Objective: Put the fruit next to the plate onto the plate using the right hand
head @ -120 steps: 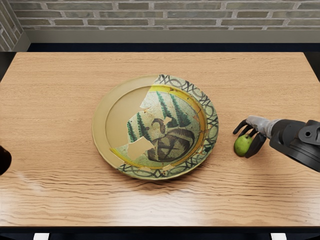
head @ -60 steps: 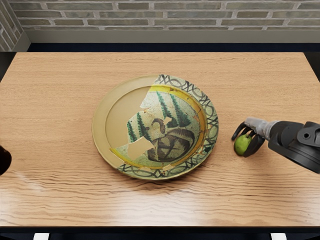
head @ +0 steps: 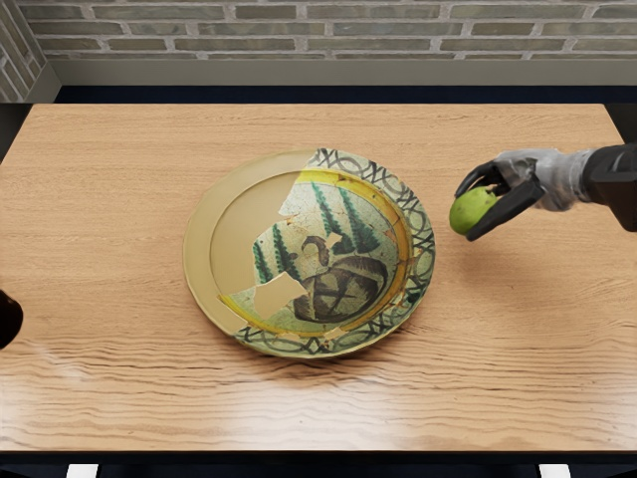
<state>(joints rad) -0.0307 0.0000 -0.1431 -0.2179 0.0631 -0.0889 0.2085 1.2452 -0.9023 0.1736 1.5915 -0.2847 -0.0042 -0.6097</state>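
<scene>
Lifted off the table since a moment ago, the green fruit [head: 471, 210] sits clamped in the right hand [head: 495, 191] near the table's right edge — not yet over the plate [head: 204, 249].

Right hand [head: 510, 180], dark fingers [head: 504, 206] curled round a green fruit [head: 468, 211], held it just right of the patterned plate [head: 213, 235] on the wooden table [head: 109, 159]; left arm [head: 6, 317] showed at the left edge.
</scene>
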